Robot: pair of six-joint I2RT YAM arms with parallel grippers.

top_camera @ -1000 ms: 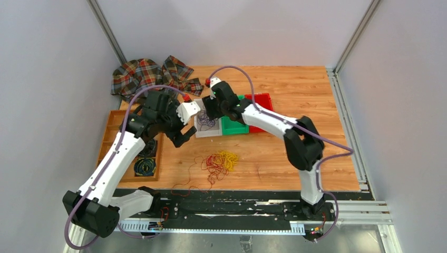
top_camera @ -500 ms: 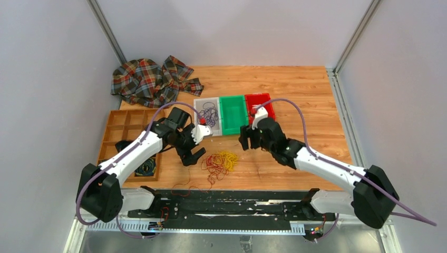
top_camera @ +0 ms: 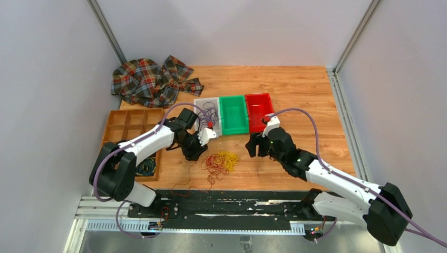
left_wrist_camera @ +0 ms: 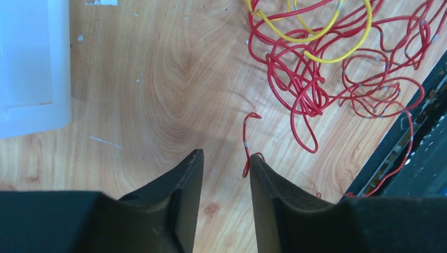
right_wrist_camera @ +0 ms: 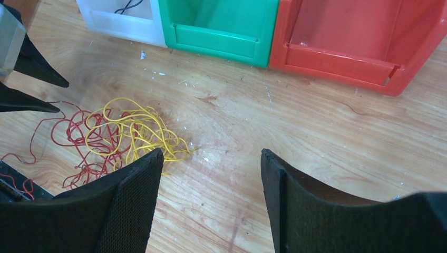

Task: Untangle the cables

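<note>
The loose cables lie in a tangle on the table: red strands (top_camera: 212, 164) and yellow strands (top_camera: 228, 158). Purple cables (top_camera: 209, 112) sit in the white bin (top_camera: 203, 100). My left gripper (left_wrist_camera: 225, 157) hovers low over the wood at the pile's left edge, jaws narrowly apart. A stray red cable end (left_wrist_camera: 245, 142) touches the inner edge of its right finger and is not pinched. The red tangle (left_wrist_camera: 311, 79) and yellow loops (left_wrist_camera: 316, 31) lie ahead of it. My right gripper (right_wrist_camera: 211, 155) stands open over bare wood right of the yellow strands (right_wrist_camera: 137, 134).
A green bin (top_camera: 233, 130) and a red bin (top_camera: 259, 112) stand beside the white one behind the pile. A wooden tray (top_camera: 126, 118) with dark coiled cords (top_camera: 144, 167) is at the left. Plaid cloth (top_camera: 150, 79) lies at the back left. The black rail (top_camera: 226, 195) borders the front.
The left arm has come down beside the pile, and the right has moved level from over the bins to over the bare table. The left jaws have narrowed near a red strand. The right jaws have widened.
</note>
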